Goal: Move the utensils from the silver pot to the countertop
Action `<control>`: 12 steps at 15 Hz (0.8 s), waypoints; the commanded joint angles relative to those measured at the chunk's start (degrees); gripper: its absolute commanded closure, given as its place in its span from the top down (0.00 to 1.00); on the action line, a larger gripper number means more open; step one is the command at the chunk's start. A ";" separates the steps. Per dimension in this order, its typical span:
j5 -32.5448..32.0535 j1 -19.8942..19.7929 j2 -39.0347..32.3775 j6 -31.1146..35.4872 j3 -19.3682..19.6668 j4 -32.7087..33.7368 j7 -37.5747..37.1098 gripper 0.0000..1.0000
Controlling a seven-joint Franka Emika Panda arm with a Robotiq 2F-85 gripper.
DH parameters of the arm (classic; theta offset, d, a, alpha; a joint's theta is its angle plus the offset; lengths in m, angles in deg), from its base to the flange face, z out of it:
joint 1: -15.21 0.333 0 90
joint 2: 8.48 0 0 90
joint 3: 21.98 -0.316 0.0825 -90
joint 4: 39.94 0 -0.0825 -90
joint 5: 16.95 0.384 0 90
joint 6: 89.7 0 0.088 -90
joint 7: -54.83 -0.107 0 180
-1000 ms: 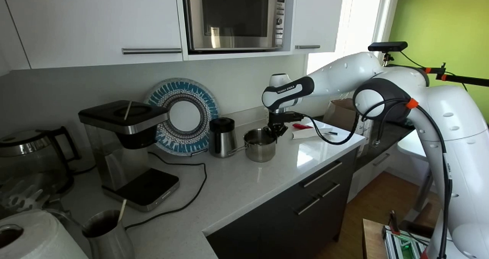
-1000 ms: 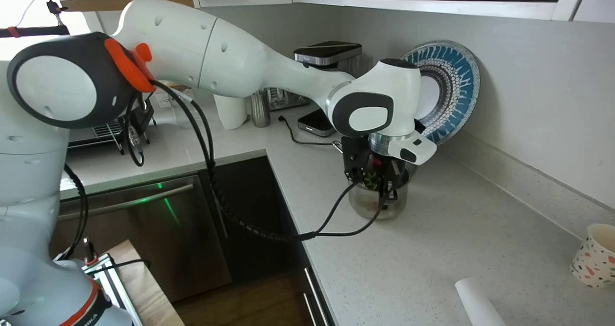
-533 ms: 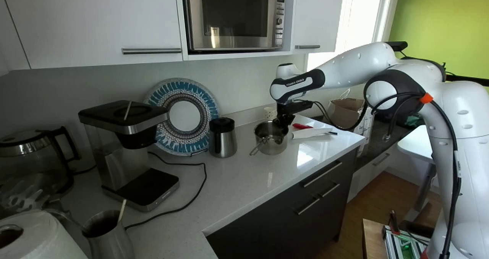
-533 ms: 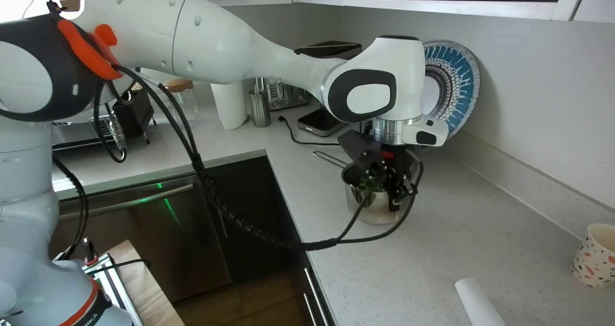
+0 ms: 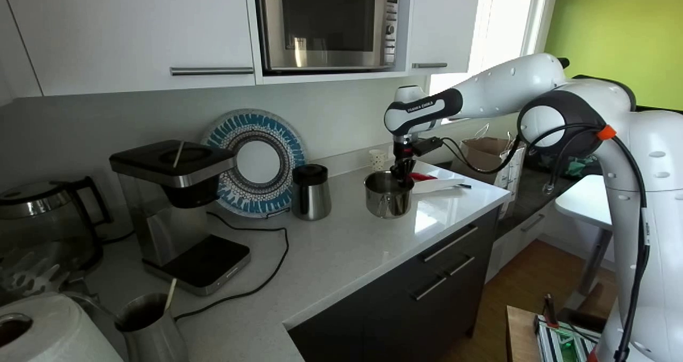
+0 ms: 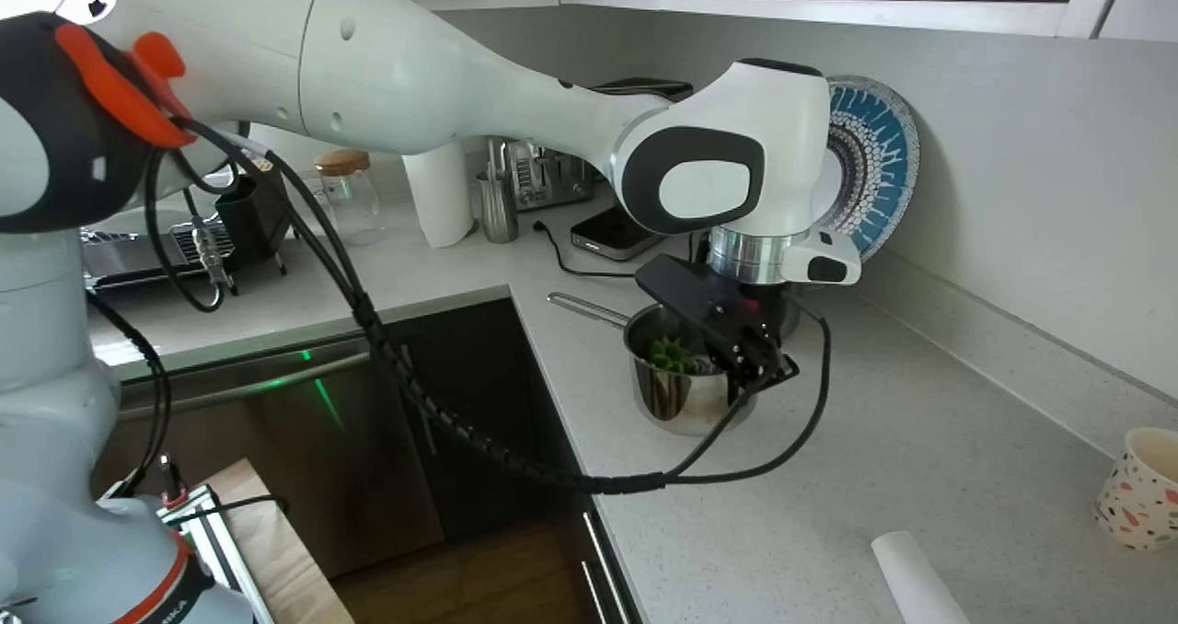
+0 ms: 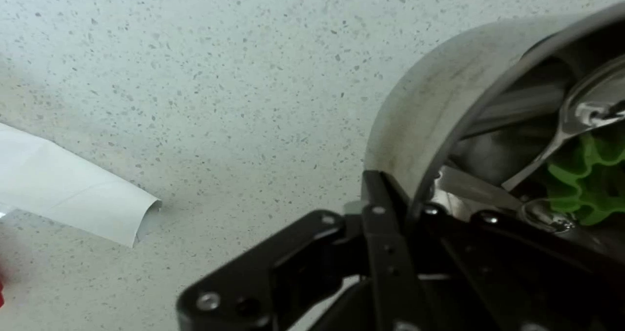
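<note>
The silver pot (image 5: pixel 385 204) is at or above the countertop (image 5: pixel 320 266); I cannot tell whether its base touches. It also shows in an exterior view (image 6: pixel 663 394), with its handle (image 6: pixel 586 307) pointing away from my gripper. In the wrist view my gripper (image 7: pixel 403 201) is shut on the wall of the pot (image 7: pixel 415 106), one finger outside; the inner fingertip is hidden. The utensils lie inside the pot: a spoon (image 7: pixel 593 107) and a flat metal piece (image 7: pixel 471 189). A green wavy thing (image 7: pixel 588 184) lies among them. My gripper shows in both exterior views (image 5: pixel 401 172) (image 6: pixel 750 380).
A white paper roll (image 5: pixel 437 185) and a red thing (image 5: pixel 421 176) lie beyond the pot. A speckled cup (image 6: pixel 1137 491) stands near the wall. A steel canister (image 5: pixel 311 196), a coffee machine (image 5: pixel 176 164) and a leaning plate (image 5: pixel 256 204) stand at the back. The counter has a front edge (image 5: pixel 395 271).
My gripper and the pot have moved together, away from the canister toward the paper roll. The pot has swung round, so its handle points another way.
</note>
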 commanded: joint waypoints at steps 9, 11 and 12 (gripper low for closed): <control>-13.31 -2.27 -2.68 3.67 -1.73 7.20 13.70 0.01; -12.25 -3.11 -3.05 1.57 -2.71 9.09 20.77 0.01; -12.66 -3.14 -3.40 0.11 -2.71 10.14 24.03 0.01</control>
